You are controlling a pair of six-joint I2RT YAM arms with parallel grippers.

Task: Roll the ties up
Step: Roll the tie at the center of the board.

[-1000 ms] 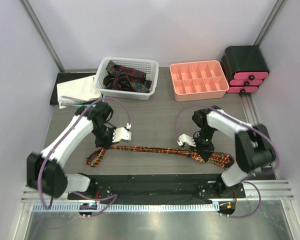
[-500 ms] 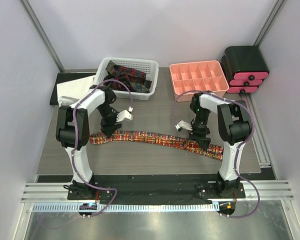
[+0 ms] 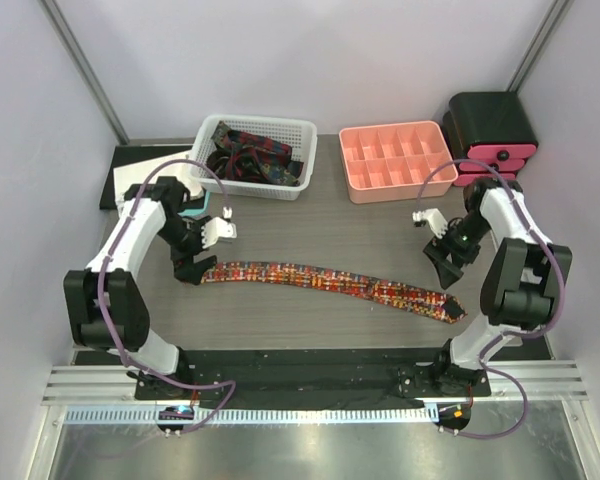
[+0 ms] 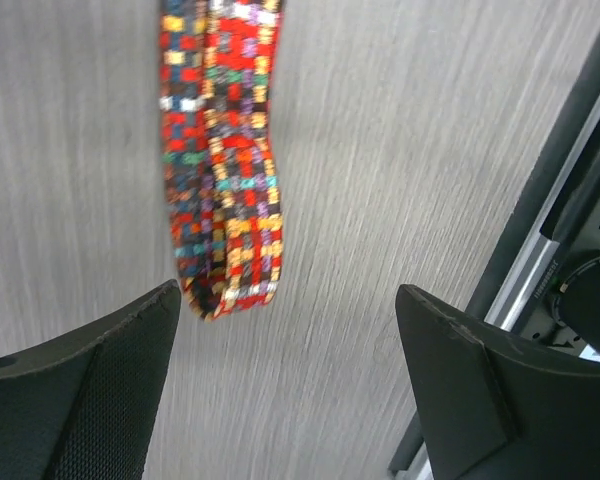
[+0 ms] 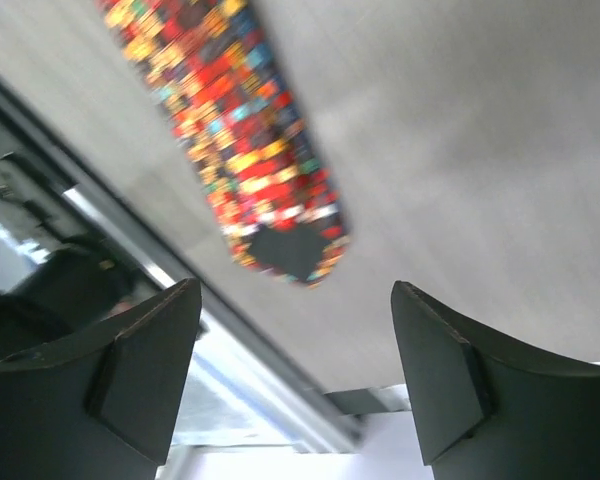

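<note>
One of the ties (image 3: 325, 283), red with a busy multicoloured check, lies stretched flat across the table from left to right. Its narrow end (image 4: 223, 190) lies just ahead of my left gripper (image 4: 288, 300), which is open and holds nothing. The wide pointed end (image 5: 242, 150), with dark lining showing at the tip, lies just ahead of my right gripper (image 5: 295, 298), also open and empty. From above, the left gripper (image 3: 192, 267) hangs at the tie's left end and the right gripper (image 3: 447, 263) just above its right end. Several more ties (image 3: 248, 153) are piled in a basket.
A white mesh basket (image 3: 302, 150) stands at the back left, a pink compartment tray (image 3: 395, 160) at the back centre and a black box with pink drawers (image 3: 490, 135) at the back right. White paper on a black mat (image 3: 145, 180) lies far left. A black rail (image 4: 555, 230) borders the table's near edge.
Both grippers opened and let go of the tie. The arms swung outward and back, and the tie went from bunched at its ends to lying stretched flat.
</note>
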